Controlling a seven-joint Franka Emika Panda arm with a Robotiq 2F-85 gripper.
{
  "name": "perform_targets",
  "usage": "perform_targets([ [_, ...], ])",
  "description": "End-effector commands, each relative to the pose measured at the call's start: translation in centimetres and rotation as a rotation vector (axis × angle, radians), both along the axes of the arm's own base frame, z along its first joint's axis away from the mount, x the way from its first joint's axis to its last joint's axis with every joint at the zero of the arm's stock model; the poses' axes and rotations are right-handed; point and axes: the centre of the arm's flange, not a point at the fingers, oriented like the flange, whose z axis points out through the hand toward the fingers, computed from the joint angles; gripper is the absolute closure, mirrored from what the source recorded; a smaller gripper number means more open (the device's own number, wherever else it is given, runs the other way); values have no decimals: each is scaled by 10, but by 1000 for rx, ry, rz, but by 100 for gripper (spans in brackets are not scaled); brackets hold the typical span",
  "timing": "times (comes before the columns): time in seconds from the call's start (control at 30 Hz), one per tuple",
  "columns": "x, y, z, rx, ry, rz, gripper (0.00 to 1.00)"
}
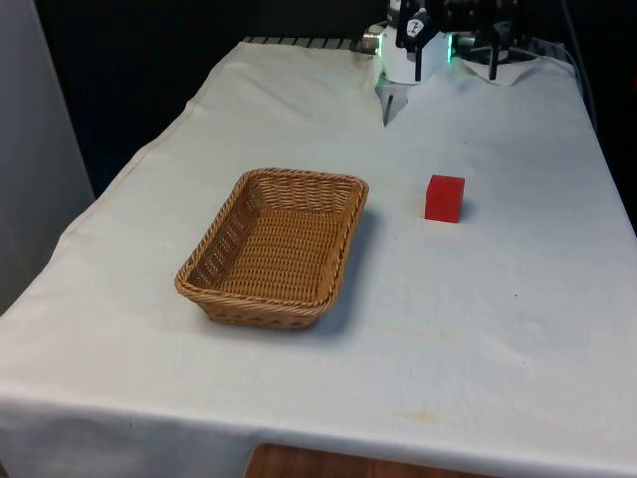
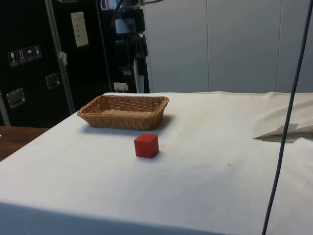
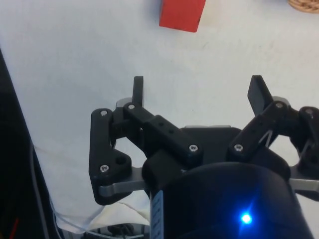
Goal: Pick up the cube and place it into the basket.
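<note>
A red cube [image 1: 444, 197] sits on the white cloth, to the front view's right of the wicker basket [image 1: 274, 244] and a short gap from it. Nothing lies in the basket. The side view has the cube [image 2: 146, 145] nearer the camera than the basket [image 2: 123, 111]. My gripper [image 1: 455, 62] hangs high at the table's far end, well behind the cube, open and holding nothing. In the wrist view the gripper [image 3: 198, 87] stands wide open above bare cloth, with the cube [image 3: 182, 14] ahead of the fingers and a corner of the basket [image 3: 305, 5] off to one side.
The cloth is bunched into a raised fold [image 1: 390, 100] at the far end, below the gripper. A dark cable [image 2: 288, 122] hangs across the side view near another cloth fold [image 2: 283, 132]. Bare cloth lies around the cube and basket.
</note>
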Motion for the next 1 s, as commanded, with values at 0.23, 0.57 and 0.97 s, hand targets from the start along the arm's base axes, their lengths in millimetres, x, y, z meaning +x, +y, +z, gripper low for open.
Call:
perform_targets([
  [0.23, 2, 1, -10, 6, 6, -4, 0],
  [0.57, 3, -1, -28, 26, 22, -33, 0],
  [0.97, 4, 1, -46, 31, 42, -76, 0],
])
